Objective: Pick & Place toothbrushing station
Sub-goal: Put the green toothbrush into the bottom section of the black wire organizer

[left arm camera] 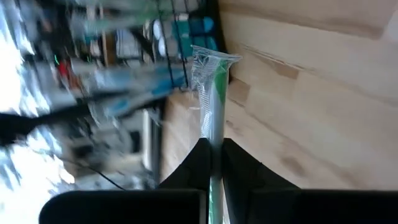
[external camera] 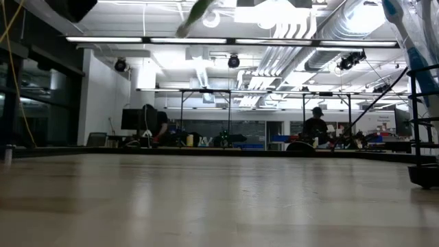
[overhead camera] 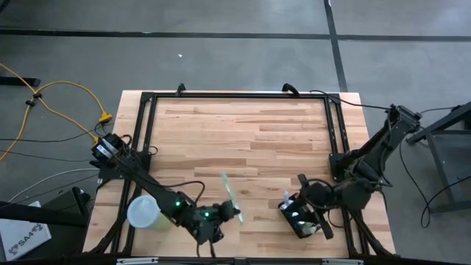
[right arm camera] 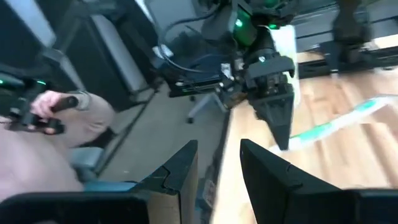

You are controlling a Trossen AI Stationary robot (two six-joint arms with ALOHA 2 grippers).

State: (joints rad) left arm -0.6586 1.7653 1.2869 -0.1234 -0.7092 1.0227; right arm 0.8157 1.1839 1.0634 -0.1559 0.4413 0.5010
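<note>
Pale butcher-block planks make up the table [overhead camera: 250,140], ringed by a black frame [overhead camera: 239,96], with grey floor and a yellow cable [overhead camera: 66,92] beyond it; both arms work along the near edge. Left gripper [overhead camera: 234,214] sits at that edge toward the middle, its fingers [left arm camera: 239,171] pinched tight on a green-and-white toothbrush in a clear wrapper [left arm camera: 213,93]; from the pinch the wrapped brush sticks out ahead of the fingertips and slants up off the wood, and in the right wrist view it shows as a blurred pale-green streak [right arm camera: 336,127] beyond the dark pointed tips. Just behind this gripper, beside its forearm, stands a cup with a whitish lid [overhead camera: 143,212]. Farther along the edge, well apart from the left gripper, the right gripper [overhead camera: 313,217] hangs right over the toothbrushing station [overhead camera: 298,217], the small black mesh box near the table's right corner with pale items standing in it; its fingers [right arm camera: 180,171] stand partly apart with a bare gap between them in its own wrist view, grasping nothing visible there. Off the table on that side, a person's hand [right arm camera: 53,112] grips a dark handle. Across the room in the low view stand desks [external camera: 226,140] under bright ceiling lights, with two people seated, too small to make out.
</note>
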